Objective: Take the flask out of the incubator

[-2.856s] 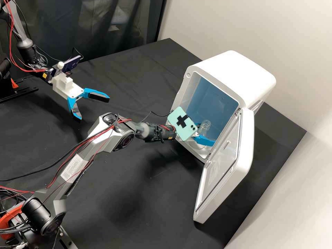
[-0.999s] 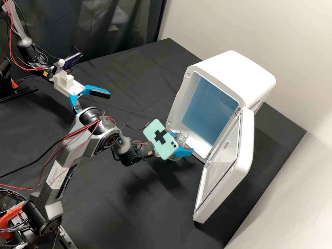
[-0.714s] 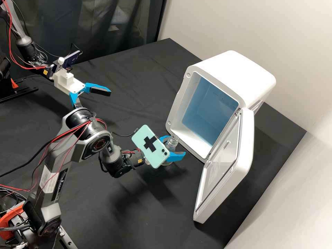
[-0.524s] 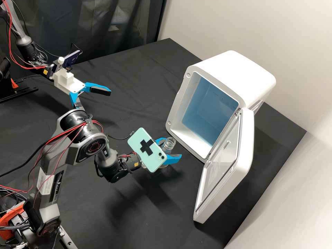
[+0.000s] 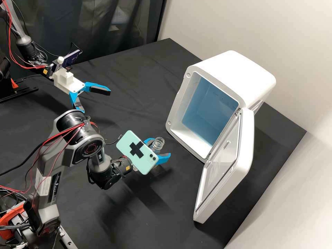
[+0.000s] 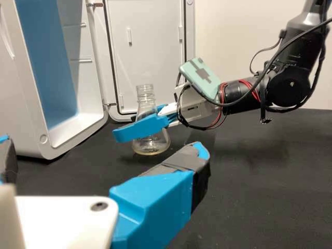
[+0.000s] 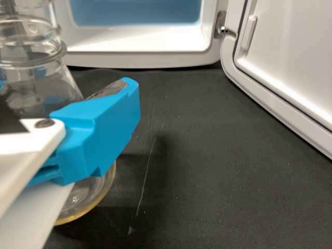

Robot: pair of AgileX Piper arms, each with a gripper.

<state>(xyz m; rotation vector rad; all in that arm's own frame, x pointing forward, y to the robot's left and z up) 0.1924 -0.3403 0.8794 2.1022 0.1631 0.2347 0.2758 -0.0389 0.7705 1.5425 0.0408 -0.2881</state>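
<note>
Right hand (image 5: 157, 152) grips the clear glass conical flask (image 5: 158, 142), outside the white box-shaped incubator (image 5: 256, 83) with its door open.
Its blue fingers (image 7: 93, 129) pinch the flask below the neck. The flask stands upright just left of the incubator's mouth, base at or barely above the black bench (image 5: 138, 79). Extraction looks done; next, set it down gently and release. The left hand (image 5: 95, 102) hangs far left, fingers spread, empty.
</note>
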